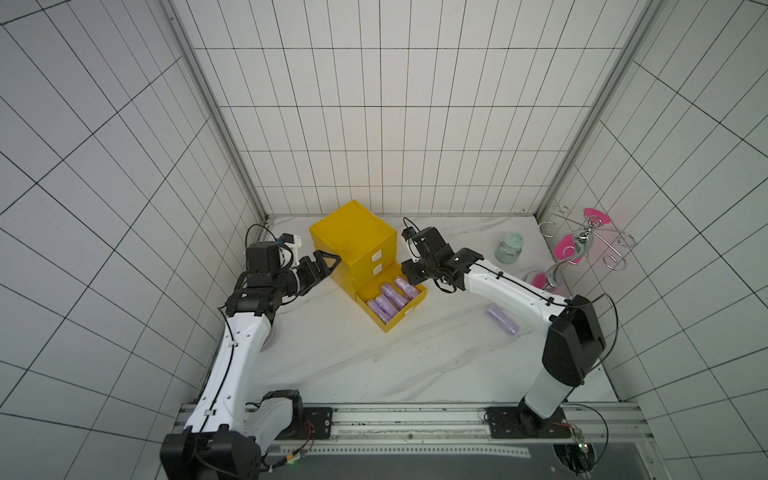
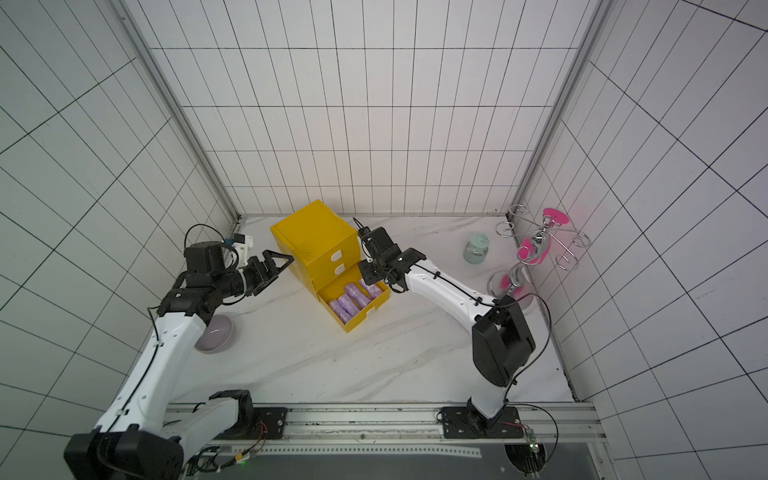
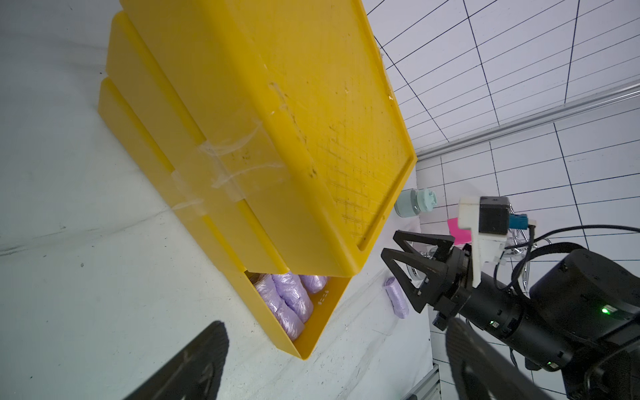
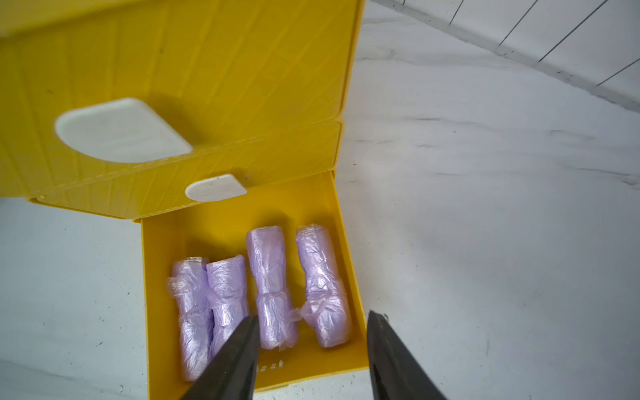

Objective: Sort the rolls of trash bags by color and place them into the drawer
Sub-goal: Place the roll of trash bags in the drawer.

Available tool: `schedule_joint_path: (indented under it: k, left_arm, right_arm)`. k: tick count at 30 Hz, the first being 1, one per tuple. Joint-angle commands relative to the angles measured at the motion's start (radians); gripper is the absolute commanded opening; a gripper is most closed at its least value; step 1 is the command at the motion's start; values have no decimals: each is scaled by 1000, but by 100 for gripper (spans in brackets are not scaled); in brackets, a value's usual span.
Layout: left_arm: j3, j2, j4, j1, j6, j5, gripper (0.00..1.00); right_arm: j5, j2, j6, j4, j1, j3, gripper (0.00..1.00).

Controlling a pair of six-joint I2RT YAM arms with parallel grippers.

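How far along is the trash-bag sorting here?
Done: four lilac rolls lie in the open bottom drawer. In hand: nothing; the right tool hangs open and empty over that drawer. Left: a fifth lilac roll on the table. The upper drawers are shut, contents unseen.

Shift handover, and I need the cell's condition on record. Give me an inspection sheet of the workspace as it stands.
Surface: white marbled tabletop, grey veining.
Job's things: yellow drawer cabinet; bottom drawer pulled out, four lilac rolls inside; a fifth lilac roll lies on the table beside the right arm.
Clutter: pale green jar, chrome rack with pink pieces, lilac bowl by the left arm.
Grippers: left gripper open, empty, beside the cabinet; right gripper open, empty, above the drawer.
Cables: black cables clipped along both arms; none seen snagged.
Surroundings: tiled walls, metal rail at the front.
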Motion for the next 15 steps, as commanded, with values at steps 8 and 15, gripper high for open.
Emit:
schedule_joint_path:
  k: [8, 15]
  left_arm:
    - [55, -30, -8, -198, 2, -106, 97]
    - [15, -29, 72, -367, -68, -153, 97]
  right_arm:
    - [6, -159, 148, -179, -185, -269, 61]
    - [18, -258, 225, -182, -353, -468, 69]
